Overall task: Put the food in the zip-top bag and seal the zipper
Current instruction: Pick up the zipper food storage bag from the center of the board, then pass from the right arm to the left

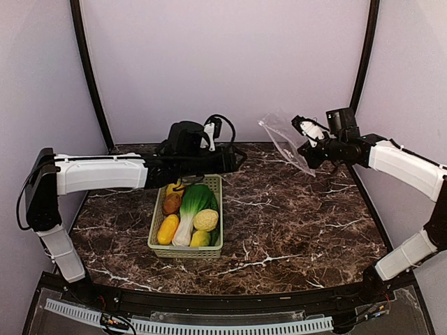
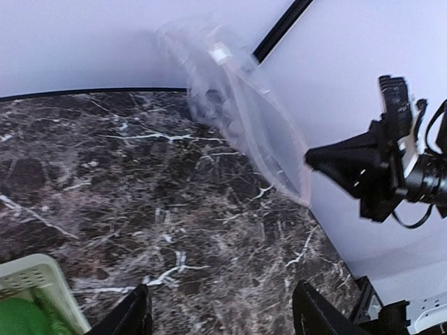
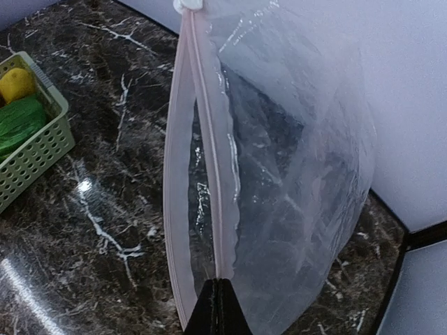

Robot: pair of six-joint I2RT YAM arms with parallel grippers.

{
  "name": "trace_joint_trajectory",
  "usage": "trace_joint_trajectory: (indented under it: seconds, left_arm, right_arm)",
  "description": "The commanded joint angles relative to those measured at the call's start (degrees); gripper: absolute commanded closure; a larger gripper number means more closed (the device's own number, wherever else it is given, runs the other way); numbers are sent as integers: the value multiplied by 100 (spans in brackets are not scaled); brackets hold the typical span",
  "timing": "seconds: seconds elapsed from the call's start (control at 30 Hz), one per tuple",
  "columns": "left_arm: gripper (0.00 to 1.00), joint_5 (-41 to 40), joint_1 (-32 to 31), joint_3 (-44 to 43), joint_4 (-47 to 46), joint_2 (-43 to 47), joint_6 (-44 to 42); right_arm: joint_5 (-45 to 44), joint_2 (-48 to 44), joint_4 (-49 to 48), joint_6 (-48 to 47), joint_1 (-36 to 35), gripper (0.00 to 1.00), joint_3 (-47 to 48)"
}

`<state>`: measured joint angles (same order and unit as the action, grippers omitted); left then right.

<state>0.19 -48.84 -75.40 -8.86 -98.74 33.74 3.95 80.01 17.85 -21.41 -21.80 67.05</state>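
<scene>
The right gripper has its fingers pressed together on the zipper edge of the clear, crinkly plastic zip-top bag. It's holding the bag up in the air over the far right side of the dark marble-patterned table. From the right wrist view the pinch sits partway along the thin pale pinkish-white zipper strip, which runs straight up the bag's edge to the small white slider tab at the top. The two sides of the strip look slightly parted, since the table shows through between them, but it's hard to be sure. The bag has nothing in it.

The left gripper is spread wide and isn't gripping anything. Its two dark fingers hang above the bare table just beside the far end of the pale green plastic lattice basket.

All the toy food is in that basket, left of the table's centre:
- green-and-white bok choy down the middle
- brown potato
- orange-yellow oblong fruit
- pale yellow bumpy cauliflower
- yellow lemon at the near end

The bag and the basket are well apart.
</scene>
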Motion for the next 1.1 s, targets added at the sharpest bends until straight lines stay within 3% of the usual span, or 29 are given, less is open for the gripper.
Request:
trace_joint_trajectory:
  seconds: [0.0, 0.27, 0.5, 0.7, 0.93, 1.07]
  left_arm:
    - [32, 53, -267, -397, -964, -550, 878]
    - [32, -203, -411, -1309, -874, -1653, 1805]
    - [35, -365, -433, -1447, -849, -2054, 2311]
    - [47, -593, -432, -1640, -699, -2246, 2518]
    - [48, -97, -526, -1337, -1374, -2171, 2567]
    - [48, -398, -842, -852, -1378, -1826, 2983]
  right_arm:
    - [1347, -31, -12, 772, -132, 100, -241]
    - [1811, 123, -150, 1110, -320, 100, -323]
    - [1955, 50, -176, 1304, -328, 100, -301]
    - [2160, -35, -151, 1399, -328, 100, -289]
    - [1683, -118, -195, 1294, -329, 100, -412]
    - [1640, -126, -242, 1306, -333, 100, -442]
